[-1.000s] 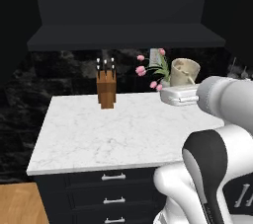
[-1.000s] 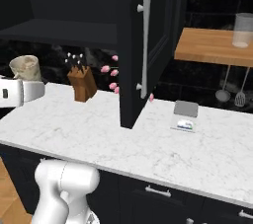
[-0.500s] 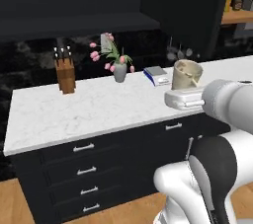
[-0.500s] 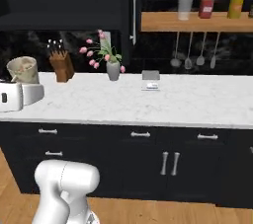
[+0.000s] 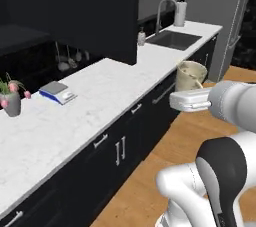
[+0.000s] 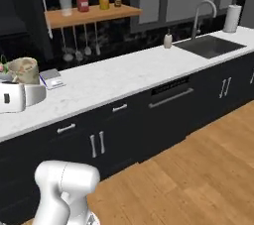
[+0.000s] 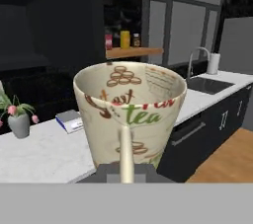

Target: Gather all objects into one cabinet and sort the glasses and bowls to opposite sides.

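Observation:
A cream mug [image 7: 129, 112] printed with brown, red and green tea markings stands upright in my gripper [image 7: 126, 168], which is shut on it. From the left base camera the mug [image 5: 191, 74] sits above the white hand, and my gripper [image 5: 190, 90] is off the counter edge, over the wooden floor. The right base view has the mug [image 6: 23, 70] and gripper [image 6: 20, 84] at the far left, level with the counter. The black wall cabinet [image 5: 85, 11] hangs over the counter, to the left of the hand. The bowls are out of view.
A long white marble counter [image 5: 75, 121] carries a pink-flower vase [image 5: 11, 102], a blue-grey scale [image 5: 57, 92], a sink with faucet [image 5: 175, 38] and a paper roll [image 5: 180, 13]. A wooden shelf [image 6: 92, 13] holds jars. Wooden floor [image 6: 188, 169] lies open before the drawers.
The whole picture has swung along the counter, so the camera moved with the base; the knife block left the views and the sink came in. The mug stays in the gripper.

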